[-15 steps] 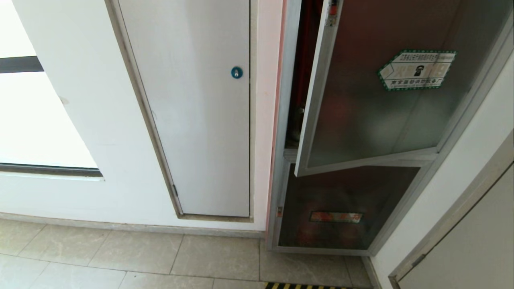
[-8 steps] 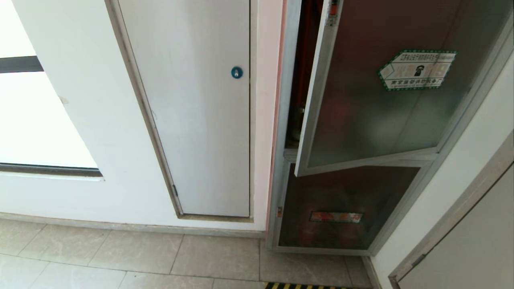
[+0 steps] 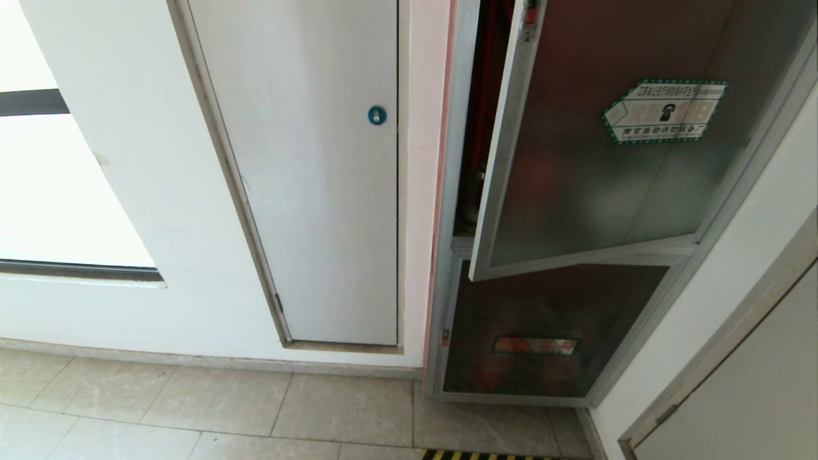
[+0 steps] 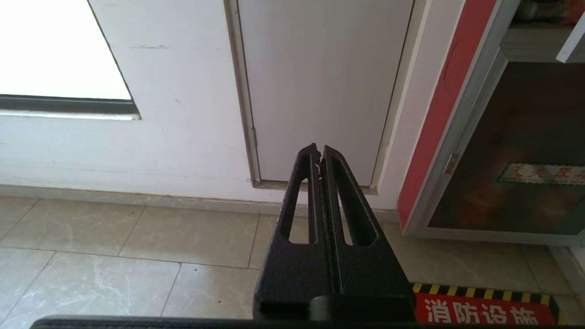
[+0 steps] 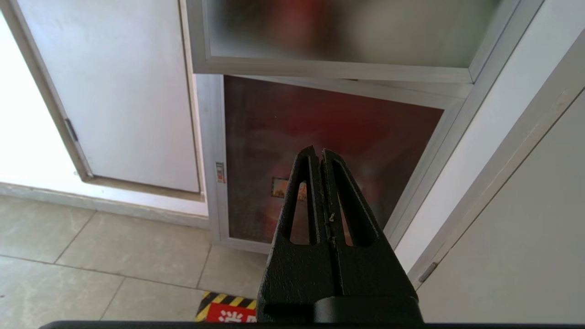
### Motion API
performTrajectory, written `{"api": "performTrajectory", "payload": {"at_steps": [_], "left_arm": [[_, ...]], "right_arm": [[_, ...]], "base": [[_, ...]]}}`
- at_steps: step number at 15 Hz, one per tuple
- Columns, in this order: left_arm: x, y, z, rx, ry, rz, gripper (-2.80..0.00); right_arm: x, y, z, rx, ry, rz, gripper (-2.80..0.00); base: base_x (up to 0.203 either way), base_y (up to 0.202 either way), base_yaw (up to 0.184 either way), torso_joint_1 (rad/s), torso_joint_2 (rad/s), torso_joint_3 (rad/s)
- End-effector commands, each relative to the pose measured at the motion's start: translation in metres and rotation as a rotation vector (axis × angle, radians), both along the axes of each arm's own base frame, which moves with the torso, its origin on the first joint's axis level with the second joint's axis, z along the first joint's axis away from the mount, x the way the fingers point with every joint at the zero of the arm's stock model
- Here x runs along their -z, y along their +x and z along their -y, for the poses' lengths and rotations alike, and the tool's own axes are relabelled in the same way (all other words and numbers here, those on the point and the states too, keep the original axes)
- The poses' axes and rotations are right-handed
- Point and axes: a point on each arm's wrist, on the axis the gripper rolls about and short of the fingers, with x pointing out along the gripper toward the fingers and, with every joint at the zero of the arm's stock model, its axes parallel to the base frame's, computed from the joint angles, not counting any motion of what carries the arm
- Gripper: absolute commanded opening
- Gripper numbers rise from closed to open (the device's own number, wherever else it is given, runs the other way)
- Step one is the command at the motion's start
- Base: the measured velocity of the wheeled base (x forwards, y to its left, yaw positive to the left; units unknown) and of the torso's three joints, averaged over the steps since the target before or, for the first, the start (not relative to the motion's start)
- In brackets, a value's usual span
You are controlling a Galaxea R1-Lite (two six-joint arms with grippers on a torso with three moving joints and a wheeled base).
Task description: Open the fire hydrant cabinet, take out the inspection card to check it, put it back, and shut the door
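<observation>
- Up in the air, well above the floor tiles [image 4: 114, 256], my left hand [image 4: 320, 153] is pinched closed, empty, pointing at the white panel [image 3: 307, 172] with the blue lock [image 3: 377, 115].
- My right hand [image 5: 320, 155] is closed up too, holding nothing, facing the lower glass panel [image 5: 329, 151].
- Further out, the door [image 3: 575, 160] hangs ajar off the fire hydrant cabinet [image 3: 454, 191], so I'd guess closing is what's left.
- Can't spot the inspection card; the gap shows only red bits.
</observation>
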Motion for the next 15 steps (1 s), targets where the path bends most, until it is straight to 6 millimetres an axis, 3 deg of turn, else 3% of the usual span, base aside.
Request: {"api": "performTrajectory", "payload": {"at_steps": [1, 8, 15], "left_arm": [[0.005, 0.002, 0.0, -0.001, -0.001, -0.02, -2.8], [0.005, 0.002, 0.0, -0.001, -0.001, -0.02, -2.8], [0.005, 0.002, 0.0, -0.001, -0.001, -0.02, -2.8]], "right_arm": [[0.009, 0.004, 0.0, -0.001, -0.004, -0.017, -2.8], [0.023, 0.007, 0.0, -0.007, -0.006, -0.098, -2.8], [0.024, 0.007, 0.0, -0.01, 0.02, -0.108, -2.8]], "base": [[0.0, 0.0, 0.0, 0.0, 0.0, 0.0], [0.0, 0.0, 0.0, 0.0, 0.0, 0.0], [0.0, 0.0, 0.0, 0.0, 0.0, 0.0]]}}
